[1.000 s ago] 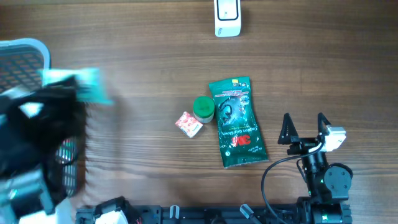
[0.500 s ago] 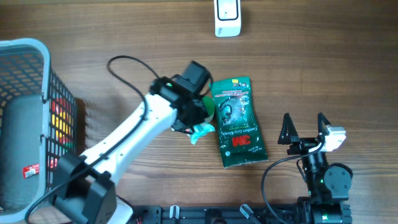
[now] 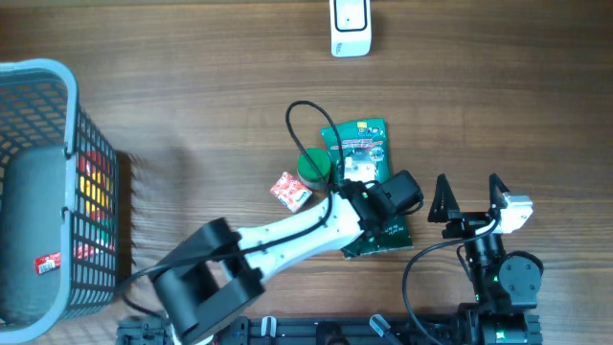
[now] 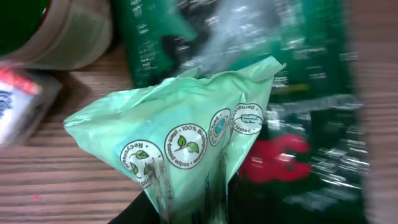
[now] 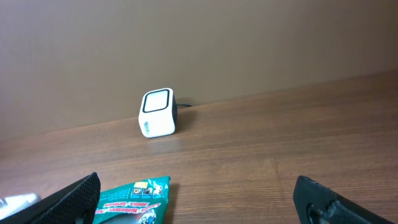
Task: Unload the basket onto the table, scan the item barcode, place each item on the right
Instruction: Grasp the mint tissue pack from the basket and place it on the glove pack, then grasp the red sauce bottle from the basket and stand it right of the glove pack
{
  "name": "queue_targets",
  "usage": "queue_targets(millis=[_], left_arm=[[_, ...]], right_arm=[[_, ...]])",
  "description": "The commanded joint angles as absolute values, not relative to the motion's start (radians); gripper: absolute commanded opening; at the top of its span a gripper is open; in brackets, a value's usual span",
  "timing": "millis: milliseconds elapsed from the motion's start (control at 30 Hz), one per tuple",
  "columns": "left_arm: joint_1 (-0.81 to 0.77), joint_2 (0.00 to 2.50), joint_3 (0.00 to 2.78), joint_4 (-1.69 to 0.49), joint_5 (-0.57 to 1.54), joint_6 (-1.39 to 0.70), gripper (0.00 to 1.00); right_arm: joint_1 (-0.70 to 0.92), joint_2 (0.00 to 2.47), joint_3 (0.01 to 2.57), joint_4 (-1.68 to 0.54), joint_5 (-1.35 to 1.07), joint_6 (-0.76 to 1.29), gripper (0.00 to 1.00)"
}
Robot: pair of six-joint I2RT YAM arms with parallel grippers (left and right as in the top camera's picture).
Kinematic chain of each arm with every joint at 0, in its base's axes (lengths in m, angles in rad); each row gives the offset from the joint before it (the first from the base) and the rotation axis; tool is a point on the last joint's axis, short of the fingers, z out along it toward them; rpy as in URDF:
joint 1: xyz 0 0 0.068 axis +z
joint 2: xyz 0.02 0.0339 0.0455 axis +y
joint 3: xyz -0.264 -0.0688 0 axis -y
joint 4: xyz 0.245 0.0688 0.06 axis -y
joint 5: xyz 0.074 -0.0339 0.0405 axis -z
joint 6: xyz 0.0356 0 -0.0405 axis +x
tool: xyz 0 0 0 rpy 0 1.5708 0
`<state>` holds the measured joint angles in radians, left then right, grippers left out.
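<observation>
Over the brown wooden table [image 3: 192, 96] the left claw [image 4: 186, 211] pinches a pale green plastic pouch [image 4: 186, 124] by one end, probably keeping its print scannable, above a dark green packet [image 3: 356, 153]; the right claw [image 3: 469, 195] gapes empty.

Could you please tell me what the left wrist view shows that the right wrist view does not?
Only the left wrist view: a light green packet pinched in the left tool, a green-lidded jar and a small red-and-white sachet. Only the right wrist view: the white scanner and the open right tool. Both: the dark green pouch on the wooden table.
</observation>
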<state>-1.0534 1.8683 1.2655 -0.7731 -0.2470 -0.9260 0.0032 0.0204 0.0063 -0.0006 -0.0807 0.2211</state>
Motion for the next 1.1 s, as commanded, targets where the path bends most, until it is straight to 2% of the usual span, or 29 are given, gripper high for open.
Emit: queue_targets(millis=[0, 33, 67, 133, 167, 233, 333, 433, 500, 567, 733, 800, 933, 1000, 1067], left_arm=[[-1.033, 1.865, 1.269, -0.813, -0.365, -0.927, 0.33], [-1.021, 1.846, 1.269, -0.817, -0.369, -0.923, 0.36], [-1.008, 1.828, 1.269, -0.820, -0.368, -0.923, 0.45], [-0.968, 1.770, 1.269, -0.819, -0.368, -0.923, 0.73], [-0.953, 1.742, 1.269, -0.820, -0.368, -0.923, 0.81], [-0.922, 1.671, 1.269, -0.821, -0.368, -0.920, 0.89], [-0.860, 1.528, 1.274, -0.828, -0.368, -0.915, 0.93], [-0.769, 1.320, 1.303, -0.828, -0.369, -0.809, 0.96], [-0.596, 1.091, 1.324, -0.830, -0.400, -0.789, 1.00], [-0.474, 0.987, 1.324, -0.831, -0.418, -0.788, 1.00], [0.009, 0.767, 1.324, -0.830, -0.486, -0.789, 1.00], [0.266, 0.775, 1.324, -0.826, -0.482, -0.809, 1.00], [0.546, 0.893, 1.333, -0.781, -0.271, -0.743, 1.00], [0.637, 1.005, 1.392, -0.809, -0.133, -0.657, 1.00], [0.690, 1.183, 1.550, -0.952, -0.017, -0.547, 1.00]], right_arm=[[0.002, 0.016, 0.005, 0.002, -0.074, 0.210, 1.00], [0.002, 0.016, 0.005, 0.002, -0.074, 0.210, 1.00], [0.002, 0.016, 0.005, 0.002, -0.074, 0.210, 1.00], [0.002, 0.016, 0.005, 0.002, -0.074, 0.210, 1.00], [0.002, 0.016, 0.005, 0.002, -0.074, 0.210, 1.00], [0.002, 0.016, 0.005, 0.002, -0.074, 0.210, 1.00], [0.002, 0.016, 0.005, 0.002, -0.074, 0.210, 1.00], [0.002, 0.016, 0.005, 0.002, -0.074, 0.210, 1.00], [0.002, 0.016, 0.005, 0.002, -0.074, 0.210, 1.00], [0.002, 0.016, 0.005, 0.002, -0.074, 0.210, 1.00], [0.002, 0.016, 0.005, 0.002, -0.074, 0.210, 1.00], [0.002, 0.016, 0.005, 0.002, -0.074, 0.210, 1.00], [0.002, 0.016, 0.005, 0.002, -0.074, 0.210, 1.00], [0.002, 0.016, 0.005, 0.002, -0.074, 0.210, 1.00], [0.002, 0.016, 0.005, 0.002, -0.074, 0.210, 1.00]])
